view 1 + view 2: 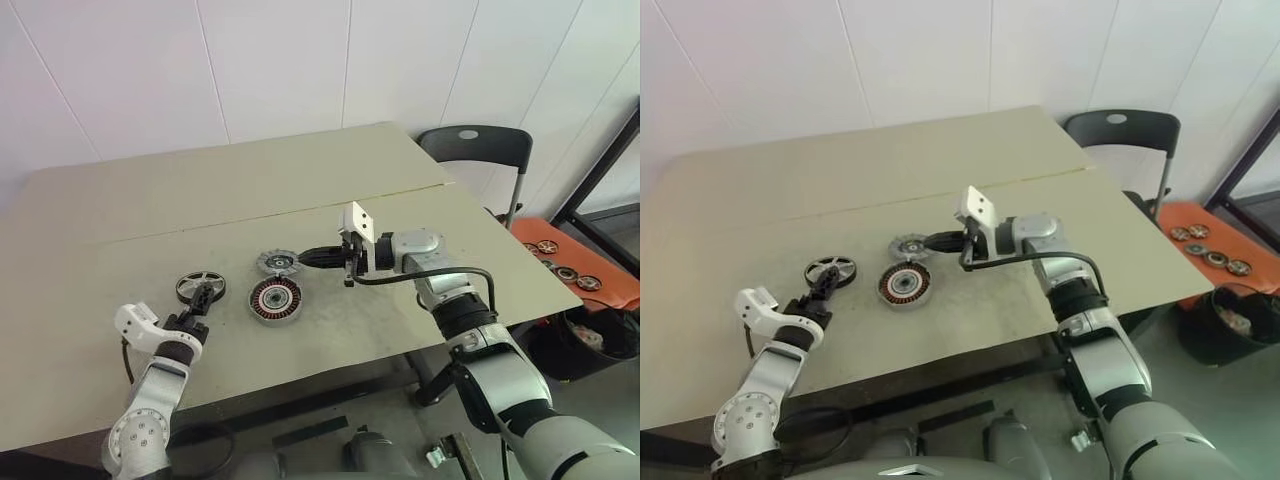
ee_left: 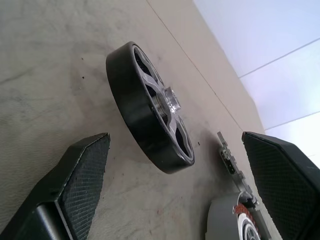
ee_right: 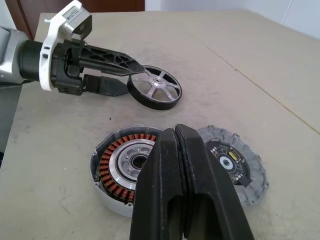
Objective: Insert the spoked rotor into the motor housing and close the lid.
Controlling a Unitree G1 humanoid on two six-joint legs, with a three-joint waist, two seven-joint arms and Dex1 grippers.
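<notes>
Near the desk [image 1: 120, 230] front edge, spoked rotor [image 1: 200, 287] lying flat, hub up, left gripper [image 1: 197, 305] open beside it, motor housing [image 1: 276, 299] and lid [image 1: 277, 263] mid-desk, right gripper [image 1: 312, 257] closed, empty, far half bare.

beige table [image 1: 120, 300], spoked rotor [image 1: 200, 286], motor housing [image 1: 275, 299], lid [image 1: 277, 263]

spoked rotor [image 1: 200, 287] left on table [image 1: 120, 230], motor housing [image 1: 275, 299] right of it, lid [image 1: 277, 263] just behind housing
</notes>
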